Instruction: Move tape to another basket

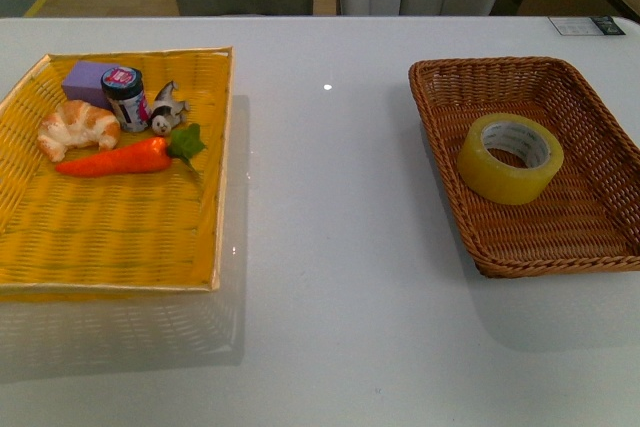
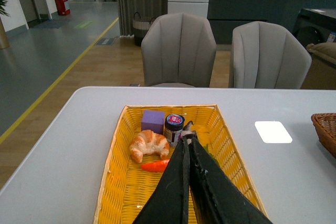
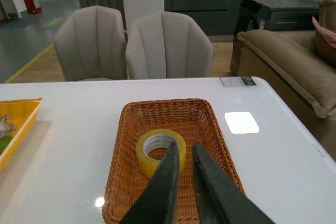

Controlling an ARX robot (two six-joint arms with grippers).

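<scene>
Tape: the yellow tape (image 1: pixel 510 158) is seen lying flat inside the brown basket (image 1: pixel 600 147), at the right of the front view; its white core faces up, and it rests on the basket floor toward the left wall.
Tape, right wrist view: the roll (image 3: pixel 160 151) is shown in the middle of the basket (image 3: pixel 126 145), partly covered by the gripper tips.
Yellow tray: a yellow woven tray (image 1: pixel 120 237) is placed at the left of the front view, well apart from the brown basket.
Tray contents: a croissant (image 1: pixel 78 128), a carrot (image 1: pixel 120 159), a purple block (image 1: pixel 88 81), a small jar (image 1: pixel 125 97) and a small black-and-white figurine (image 1: pixel 167 111) are gathered in its upper left part.
Left gripper (image 2: pixel 188 142): it is seen above the yellow tray, jaws pressed together and empty.
Right gripper (image 3: pixel 185 148): it is seen above the brown basket, jaws parted by a narrow gap, nothing grasped.
Table: everything is set on a white table (image 1: pixel 330 197).
Background: two grey chairs (image 2: pixel 178 51) are seen beyond the far edge.
</scene>
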